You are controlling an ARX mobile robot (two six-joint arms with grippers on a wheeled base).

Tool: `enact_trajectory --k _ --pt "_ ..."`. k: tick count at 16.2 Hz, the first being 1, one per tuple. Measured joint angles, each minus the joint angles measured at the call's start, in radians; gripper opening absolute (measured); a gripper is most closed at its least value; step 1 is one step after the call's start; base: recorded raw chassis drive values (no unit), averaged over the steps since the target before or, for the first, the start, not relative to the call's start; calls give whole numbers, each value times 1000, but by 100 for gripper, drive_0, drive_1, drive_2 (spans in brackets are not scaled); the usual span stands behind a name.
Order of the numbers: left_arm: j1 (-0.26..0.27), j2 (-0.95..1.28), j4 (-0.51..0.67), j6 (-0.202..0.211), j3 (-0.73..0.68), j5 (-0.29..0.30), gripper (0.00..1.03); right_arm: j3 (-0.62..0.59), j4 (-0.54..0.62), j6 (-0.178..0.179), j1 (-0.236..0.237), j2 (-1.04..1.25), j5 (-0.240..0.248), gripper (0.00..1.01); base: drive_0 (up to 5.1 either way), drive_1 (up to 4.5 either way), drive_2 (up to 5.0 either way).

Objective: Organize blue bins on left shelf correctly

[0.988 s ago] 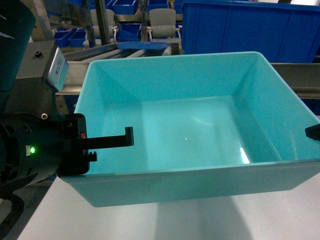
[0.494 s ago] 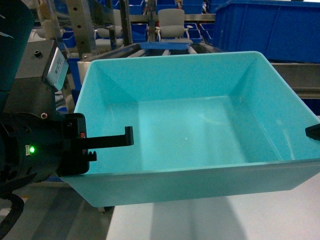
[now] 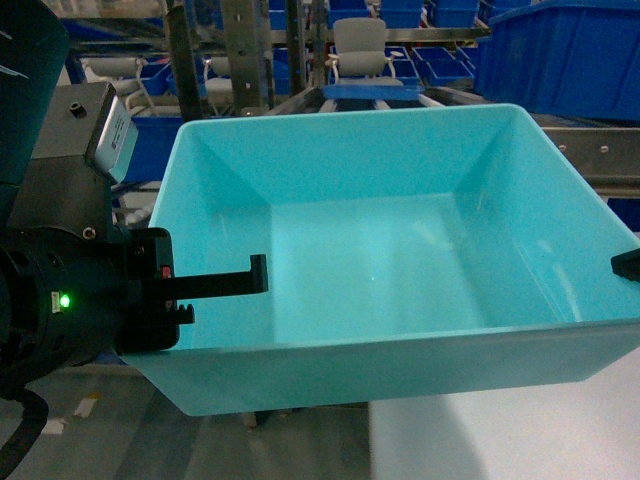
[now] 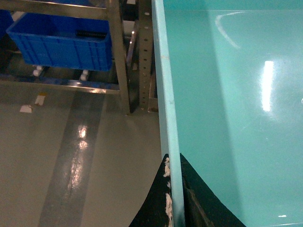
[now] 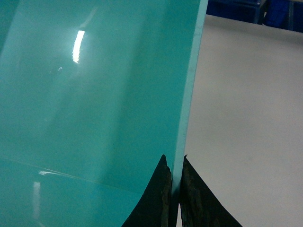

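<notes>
Turquoise bin (image 3: 390,270) held off the ground between both grippers. Left gripper (image 4: 174,198) is closed on the bin's left wall, one finger inside and one outside; right gripper (image 5: 175,198) pinches the right wall likewise. Beyond the bin stand a steel rack (image 3: 250,50) (dark blue bins on it) and a white tabletop (image 5: 246,118) beside the right wall.
</notes>
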Motion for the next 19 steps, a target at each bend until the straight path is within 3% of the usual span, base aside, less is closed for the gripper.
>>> enact_trajectory --k 19 --pt "0 0 0 0 0 0 2 0 -3 0 0 0 0 2 -493 248 248"
